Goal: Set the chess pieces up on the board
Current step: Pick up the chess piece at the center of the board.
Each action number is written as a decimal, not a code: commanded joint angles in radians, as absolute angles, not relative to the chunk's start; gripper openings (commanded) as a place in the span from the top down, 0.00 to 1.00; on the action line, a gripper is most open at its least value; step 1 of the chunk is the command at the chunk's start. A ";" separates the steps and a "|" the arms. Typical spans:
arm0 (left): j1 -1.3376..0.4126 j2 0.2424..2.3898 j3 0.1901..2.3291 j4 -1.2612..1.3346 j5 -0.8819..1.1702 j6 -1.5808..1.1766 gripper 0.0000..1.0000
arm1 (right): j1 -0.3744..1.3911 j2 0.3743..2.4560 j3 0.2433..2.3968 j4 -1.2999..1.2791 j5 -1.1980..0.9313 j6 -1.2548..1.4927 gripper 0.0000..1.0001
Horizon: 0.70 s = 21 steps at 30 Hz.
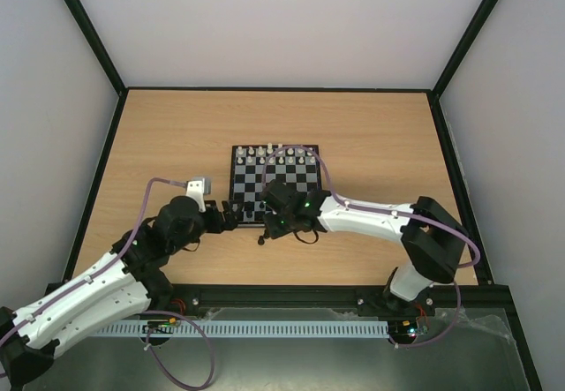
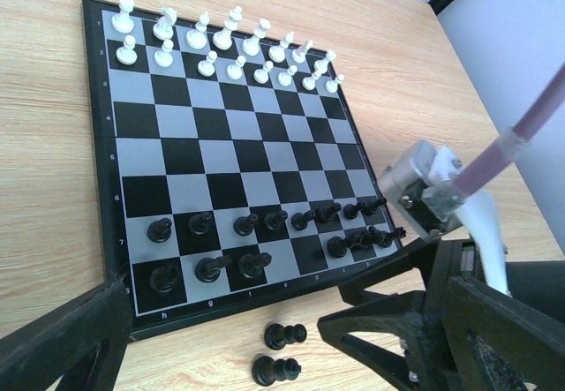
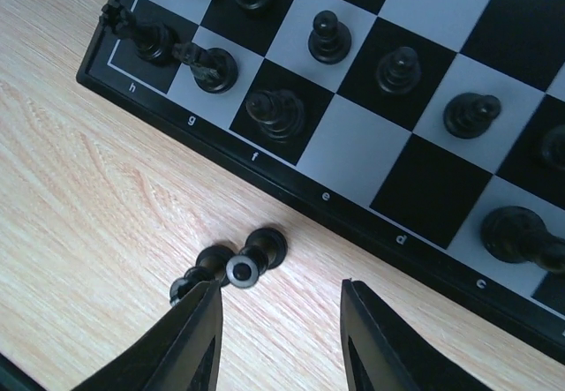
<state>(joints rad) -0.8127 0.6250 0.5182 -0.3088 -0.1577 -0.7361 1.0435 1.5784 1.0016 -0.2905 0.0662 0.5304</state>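
The board (image 1: pixel 298 192) lies mid-table, with white pieces (image 2: pixel 234 47) in its two far rows and black pieces (image 2: pixel 243 223) in its two near rows. The near-row squares marked e and d are bare. Two black pieces (image 3: pixel 258 253) (image 3: pixel 205 269) stand on the table just off the board's near edge; they also show in the left wrist view (image 2: pixel 284 334) (image 2: pixel 276 370). My right gripper (image 3: pixel 281 292) is open and hovers over them, its left finger (image 3: pixel 196 342) beside one. My left gripper (image 2: pixel 225 325) is open and empty at the board's near left corner.
The right arm's wrist and purple cable (image 2: pixel 459 184) crowd the board's near right corner in the left wrist view. Both grippers (image 1: pixel 234 219) (image 1: pixel 263 235) sit close together at the board's near edge. Dark frame rails (image 1: pixel 97 170) border the wooden table.
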 commanded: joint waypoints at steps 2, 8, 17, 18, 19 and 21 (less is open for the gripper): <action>-0.804 0.593 0.500 -0.332 -0.169 -0.732 0.01 | 1.067 1.657 1.073 -0.381 0.102 0.518 0.64; -0.804 0.572 0.492 -0.335 -0.165 -0.736 0.01 | 1.078 1.707 1.109 -0.398 0.111 0.515 0.66; -0.804 0.571 0.490 -0.333 -0.164 -0.735 0.01 | 1.091 1.747 1.122 -0.405 0.114 0.512 0.66; -0.804 0.571 0.489 -0.332 -0.164 -0.736 0.01 | 1.091 1.749 1.123 -0.405 0.114 0.512 0.66; -0.805 0.571 0.491 -0.332 -0.164 -0.735 0.01 | 1.092 1.751 1.124 -0.405 0.112 0.512 0.66; -0.805 0.571 0.489 -0.332 -0.164 -0.735 0.01 | 1.094 1.757 1.123 -0.404 0.110 0.511 0.66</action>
<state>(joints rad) -0.8120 0.5762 0.5034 -0.3252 -0.1577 -0.7364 1.0824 1.7309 1.1042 -0.3428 0.0990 0.5213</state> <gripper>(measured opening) 0.990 0.338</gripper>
